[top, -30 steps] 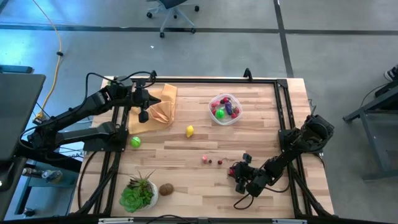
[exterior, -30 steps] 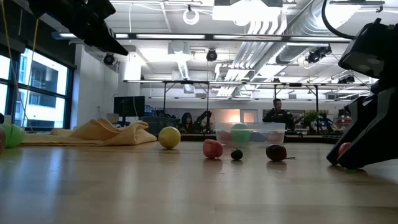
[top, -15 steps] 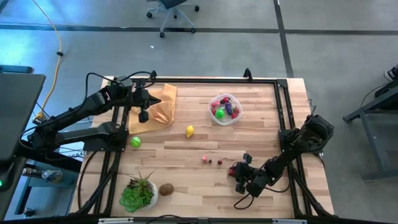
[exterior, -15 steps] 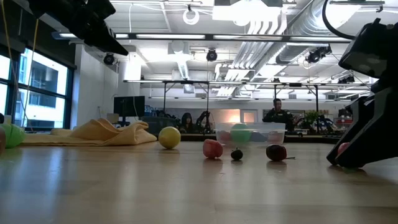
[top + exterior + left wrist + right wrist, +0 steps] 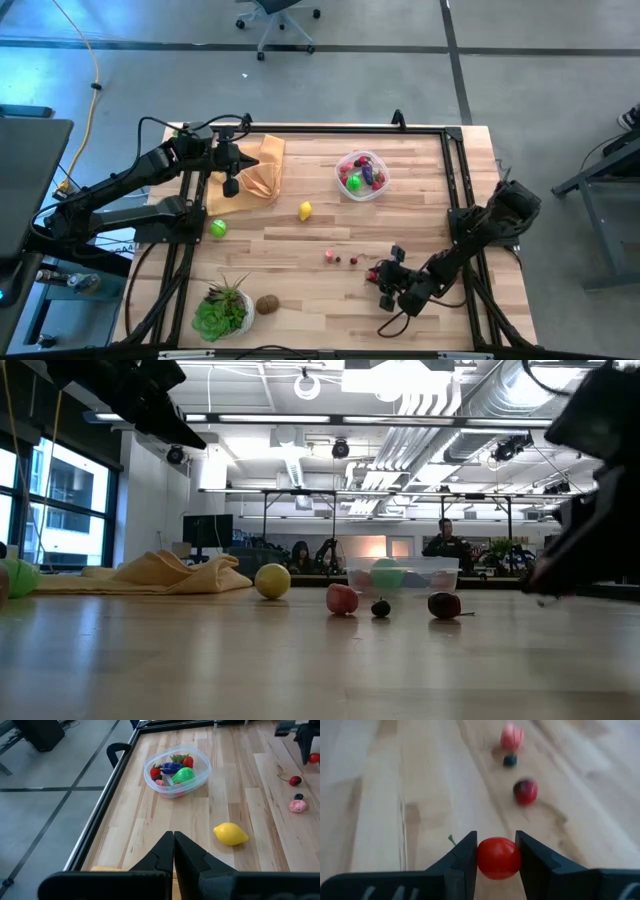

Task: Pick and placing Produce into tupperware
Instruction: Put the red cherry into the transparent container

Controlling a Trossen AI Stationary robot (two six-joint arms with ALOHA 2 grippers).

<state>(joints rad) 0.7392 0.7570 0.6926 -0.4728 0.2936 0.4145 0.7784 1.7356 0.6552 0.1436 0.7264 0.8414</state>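
Note:
My right gripper point(image 5: 380, 275) point(image 5: 496, 841) is near the table's front right, shut on a small red round fruit point(image 5: 498, 858). Beyond it a dark red cherry point(image 5: 525, 791), a tiny dark berry point(image 5: 509, 760) and a pink fruit point(image 5: 512, 736) lie on the wood. The clear tupperware point(image 5: 361, 174) stands at the far middle right with several coloured pieces inside. A yellow lemon point(image 5: 305, 211), a green ball point(image 5: 217, 228) and a brown fruit point(image 5: 267, 303) lie loose. My left gripper point(image 5: 230, 187) point(image 5: 173, 836) hangs shut above the tan cloth point(image 5: 255, 175), holding nothing. My right gripper pinches the red fruit's two opposite sides point(image 5: 481, 859) between its two fingers point(image 5: 465, 856). The fingers slant down toward the table. In the low view the gripper hangs a little above the wood, so the fruit is lifted just clear.
A leafy plant in a white pot point(image 5: 222, 310) stands at the front left beside the brown fruit. A black frame rail point(image 5: 455, 190) runs along the table's right side by my right arm. Bare wood lies between the loose fruits and the tupperware.
My right gripper, which stood with its fingertips on the table, has risen a little with the red fruit between them; it shows blurred in the low view. The other fruits, the tupperware and my left arm have kept still.

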